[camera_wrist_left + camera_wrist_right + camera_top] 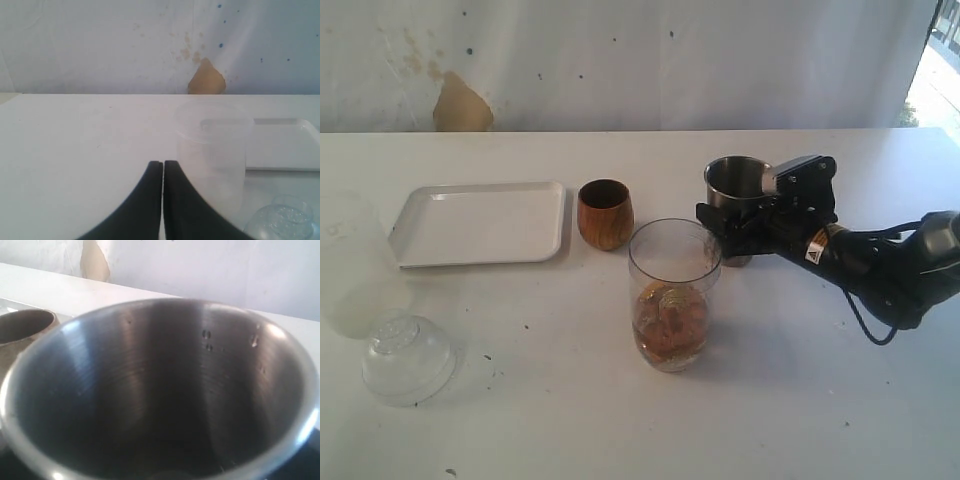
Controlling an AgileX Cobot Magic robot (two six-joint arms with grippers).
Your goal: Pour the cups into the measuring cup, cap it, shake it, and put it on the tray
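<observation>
Tumbler point(732, 182) stands upright between right fingers point(712, 216), possibly not gripped.

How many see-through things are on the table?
3: the tall cup in the middle, the cloudy tub at the left edge, the dome lid in front of it.

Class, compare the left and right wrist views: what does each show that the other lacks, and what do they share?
Only the left wrist view: the shut left pincer, the frosted container and the cap. Only the right wrist view: the inside of the steel tumbler, with the wooden cup beside it. Both: the white table and the wall's brown patch.
</observation>
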